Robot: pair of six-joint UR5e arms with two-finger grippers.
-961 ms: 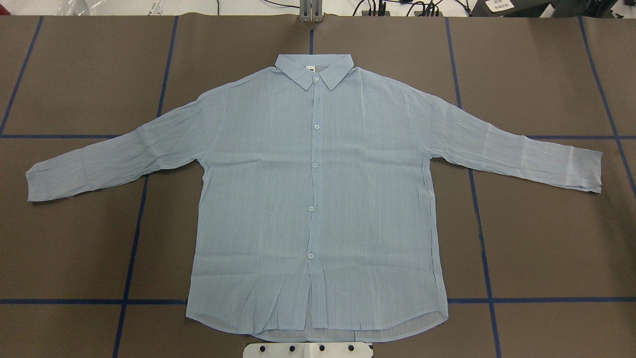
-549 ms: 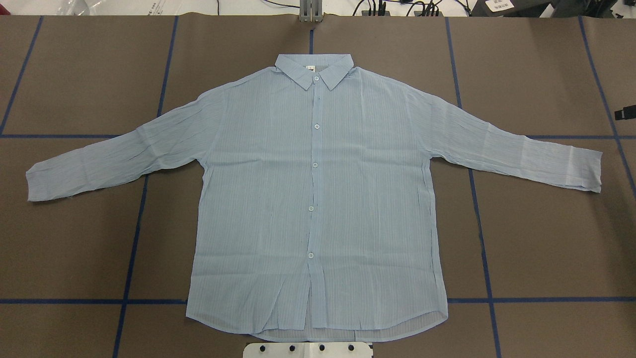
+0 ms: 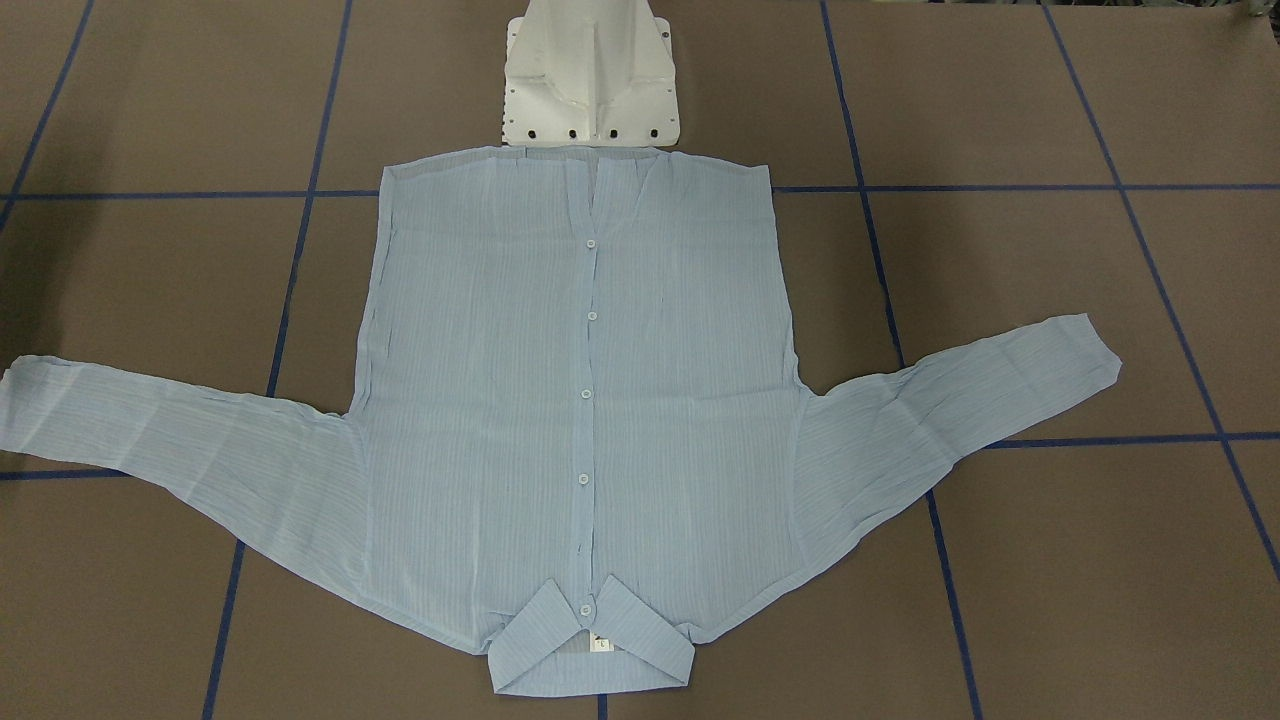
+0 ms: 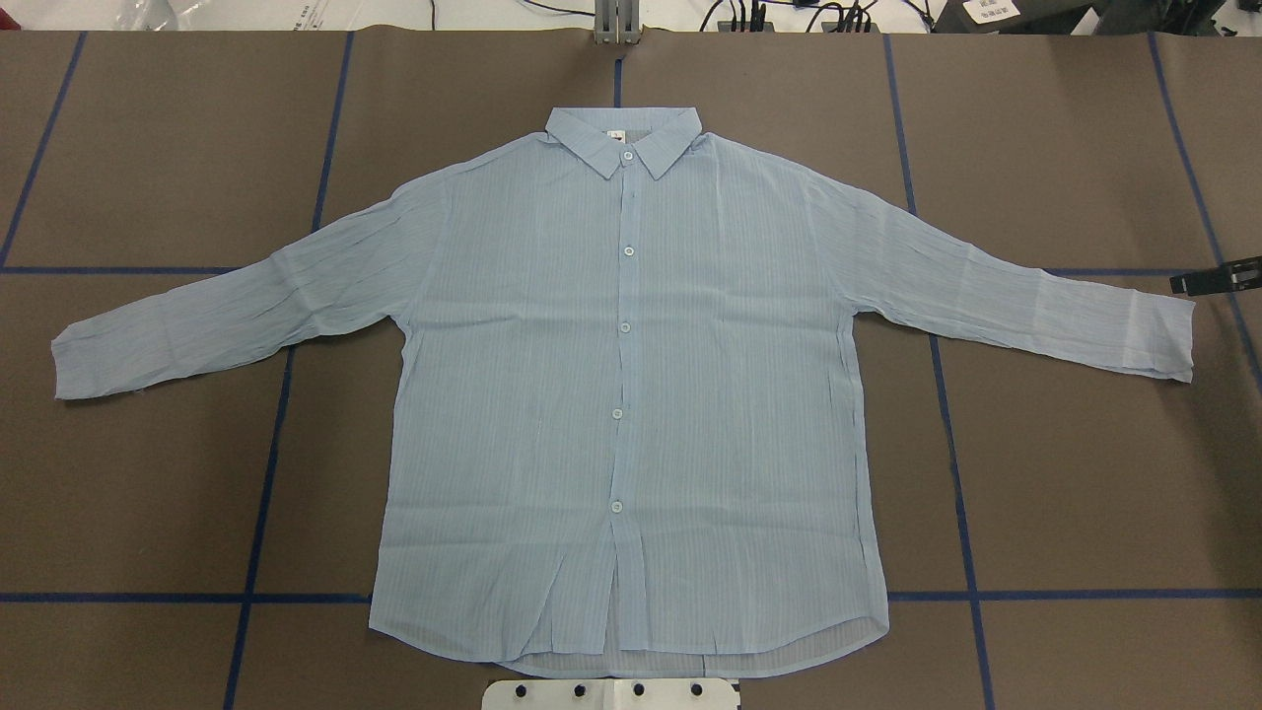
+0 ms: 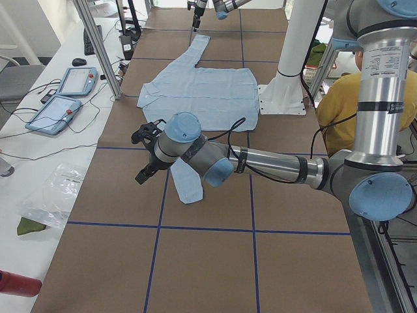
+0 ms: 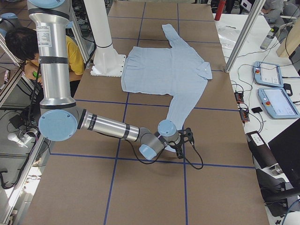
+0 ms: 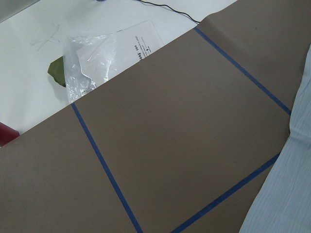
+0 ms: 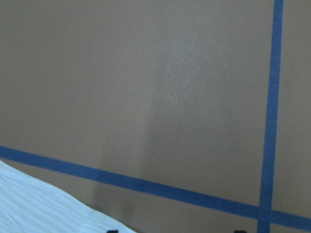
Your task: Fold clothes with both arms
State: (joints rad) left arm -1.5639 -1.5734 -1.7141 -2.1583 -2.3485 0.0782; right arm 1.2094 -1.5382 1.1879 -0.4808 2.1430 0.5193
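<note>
The light-blue striped shirt point(image 4: 631, 394) lies flat and buttoned on the brown table, collar away from the robot and both sleeves spread out; it also shows in the front view point(image 3: 580, 400). My right gripper point(image 4: 1218, 276) reaches in at the overhead view's right edge, just beyond the right cuff point(image 4: 1168, 340). In the right wrist view two dark tips at the bottom edge stand well apart, beside the sleeve point(image 8: 39, 208). My left gripper point(image 5: 144, 156) hovers just outside the left cuff point(image 5: 189, 189); I cannot tell its jaws. The left wrist view shows the sleeve point(image 7: 291, 194).
The white pedestal base point(image 4: 611, 693) stands at the shirt's hem. Blue tape lines point(image 4: 266, 473) grid the table. A plastic bag point(image 7: 92, 63) lies off the table's left end. Two tablets point(image 5: 62, 98) lie on the side bench. A person in yellow point(image 5: 352, 104) sits behind the robot.
The right gripper has come into the overhead view at the right edge and moved down and inward towards the right cuff. The shirt has not moved.
</note>
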